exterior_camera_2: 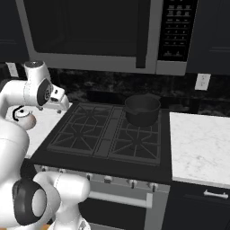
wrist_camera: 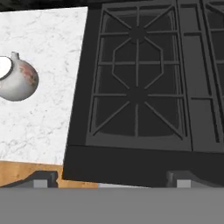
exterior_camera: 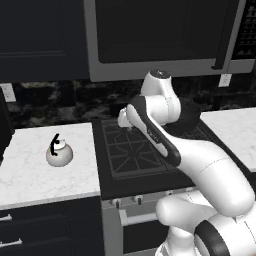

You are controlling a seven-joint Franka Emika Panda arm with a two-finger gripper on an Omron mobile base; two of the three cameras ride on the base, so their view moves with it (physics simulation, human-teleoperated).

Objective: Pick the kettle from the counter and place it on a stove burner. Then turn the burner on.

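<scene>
The small silvery-white kettle [exterior_camera: 59, 152] with its black arched handle stands upright on the white marble counter [exterior_camera: 30, 170] left of the cooktop. In the hand view the kettle [wrist_camera: 17, 81] sits at the left edge, partly cut off. My gripper [wrist_camera: 112, 181] hangs open and empty above the front left of the black cooktop, its fingertips [wrist_camera: 43, 178] spread wide. It is well to the right of the kettle. The left stove burner grates [wrist_camera: 137, 94] lie bare below the hand. In the right base view my arm partly hides the kettle [exterior_camera_2: 25, 118].
A larger black pot [exterior_camera_2: 142, 109] sits on the rear right burner. Control knobs [exterior_camera: 136, 199] line the stove front. A microwave [exterior_camera_2: 103, 31] hangs above the cooktop. More marble counter [exterior_camera_2: 197, 143] lies to the right of the stove.
</scene>
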